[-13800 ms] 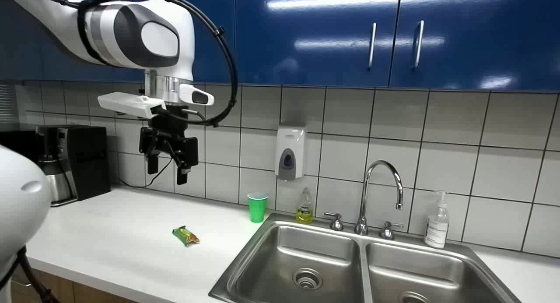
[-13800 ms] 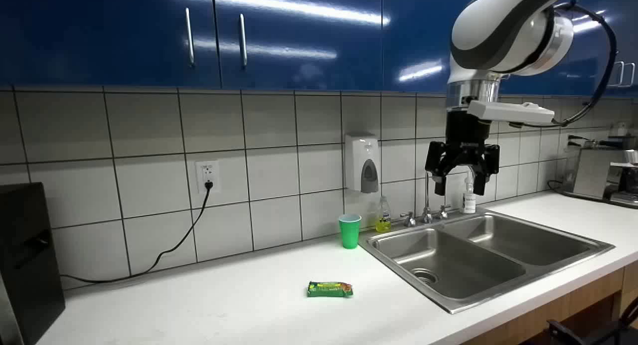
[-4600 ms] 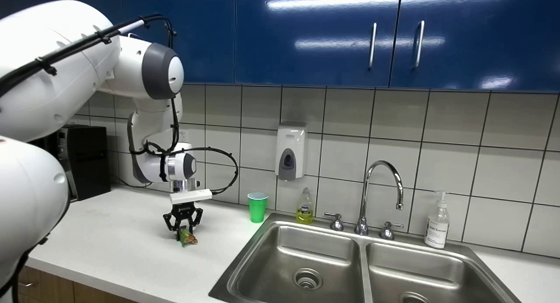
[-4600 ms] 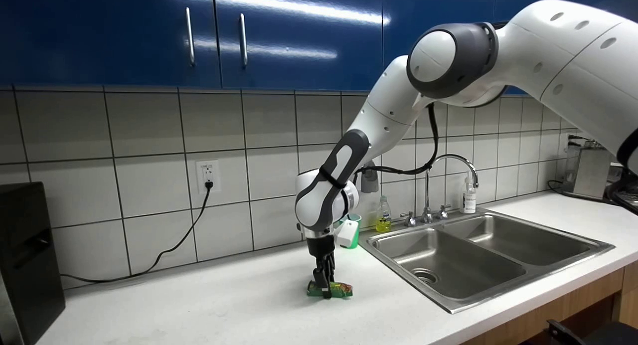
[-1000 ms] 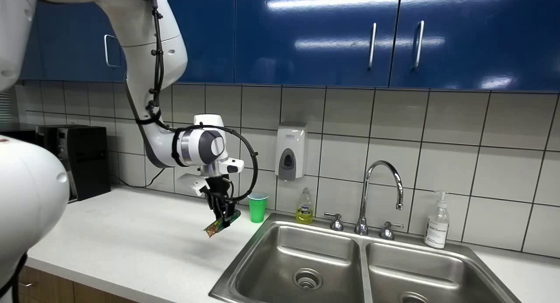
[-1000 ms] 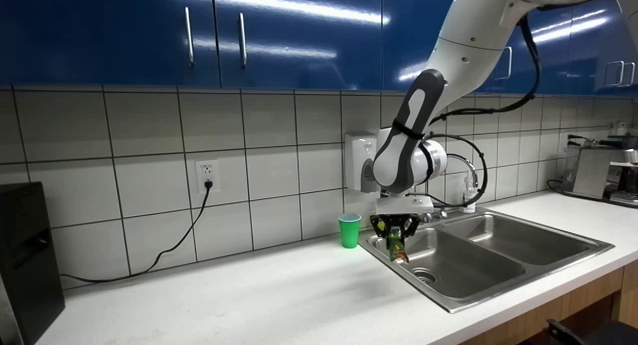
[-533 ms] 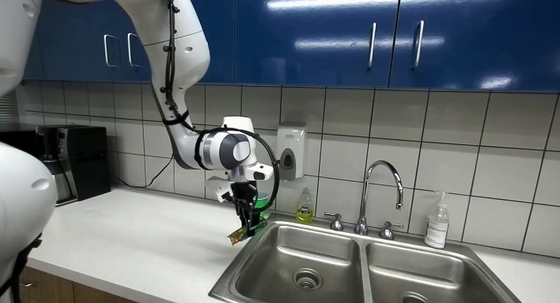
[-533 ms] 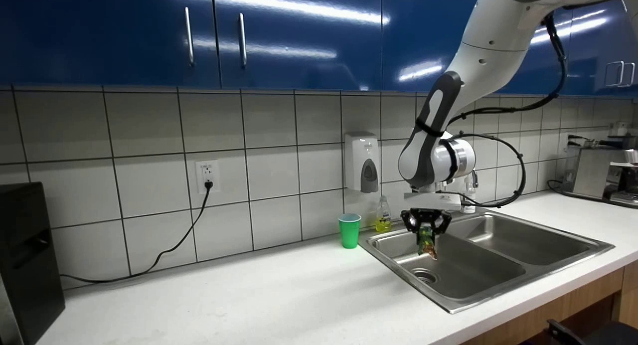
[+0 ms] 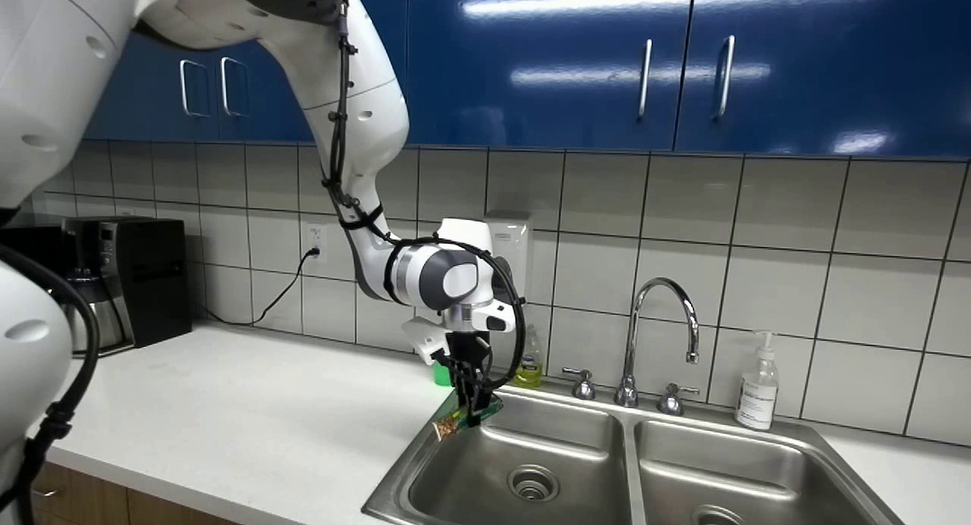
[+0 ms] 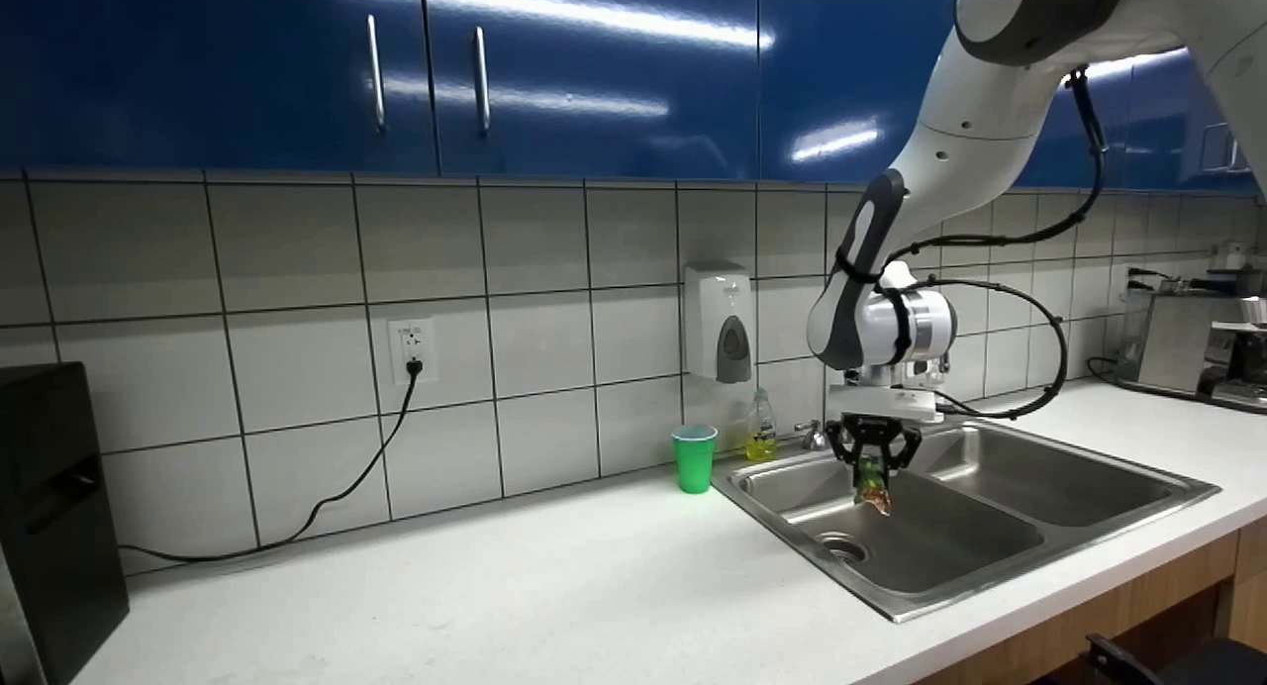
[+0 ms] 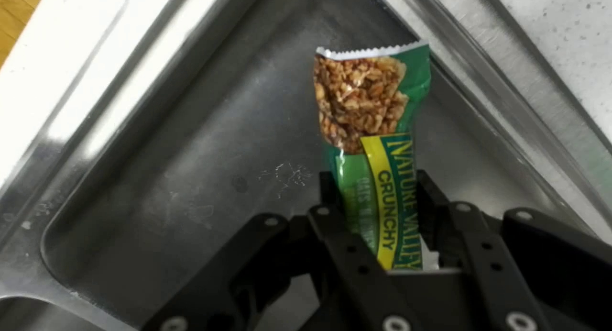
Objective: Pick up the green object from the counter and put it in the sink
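The flat green packet (image 11: 373, 149) with a yellow stripe and a granola picture hangs tilted over one basin of the stainless steel double-basin sink (image 10: 896, 606), the basin nearer the clear bottle of yellow liquid (image 9: 529, 367); how high, I cannot tell. The black two-fingered claw (image 11: 377, 180) is pinched onto it, the jaws parted just enough to hold it, one finger against each long side, and its linkage hides the packet's rear end in the wrist view. The white and grey robot arm (image 9: 379, 138) is cut off by the frame in both exterior views. In an exterior view its wrist leaves only a sliver of the small upright green cup (image 9: 441, 375) near the back edge of the long white countertop (image 9: 250, 403), and covers part of the white and grey wall dispenser (image 9: 517, 244); the round steel drain (image 9: 717, 516) of the other basin is sliced by the lower frame. In an exterior view the arm blocks most of the curved chrome faucet (image 9: 630, 354), leaving a chrome lever (image 10: 812, 436) in sight, and a dark shape (image 10: 1119, 660) below the countertop's front edge is too cropped to name. On the packet NATURE VALLEY reads in yellowish letters on dark green, CRUNCHY in dark letters on the yellow stripe, and a paler line starts OATS, its remainder too faint. The labels on the clear bottle and the white-labelled pump bottle (image 9: 757, 394) are too small to read.
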`<state>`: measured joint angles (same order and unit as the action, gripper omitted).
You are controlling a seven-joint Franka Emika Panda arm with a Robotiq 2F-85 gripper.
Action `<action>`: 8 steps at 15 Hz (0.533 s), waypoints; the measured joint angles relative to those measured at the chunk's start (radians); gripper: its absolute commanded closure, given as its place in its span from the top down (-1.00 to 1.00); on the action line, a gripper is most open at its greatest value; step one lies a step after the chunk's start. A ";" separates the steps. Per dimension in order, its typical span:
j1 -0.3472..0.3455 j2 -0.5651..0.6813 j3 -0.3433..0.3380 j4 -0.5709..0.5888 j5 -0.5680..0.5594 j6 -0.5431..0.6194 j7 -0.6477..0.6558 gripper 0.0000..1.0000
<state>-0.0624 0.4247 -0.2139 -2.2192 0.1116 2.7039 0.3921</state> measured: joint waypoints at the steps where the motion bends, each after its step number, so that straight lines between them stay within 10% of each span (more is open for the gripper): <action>1: -0.008 0.028 0.001 0.031 0.007 -0.012 -0.005 -0.68; 8: -0.057 0.261 0.004 0.273 0.020 -0.091 -0.009 -0.68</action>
<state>-0.1196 0.6857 -0.2100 -1.9465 0.1312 2.6133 0.3829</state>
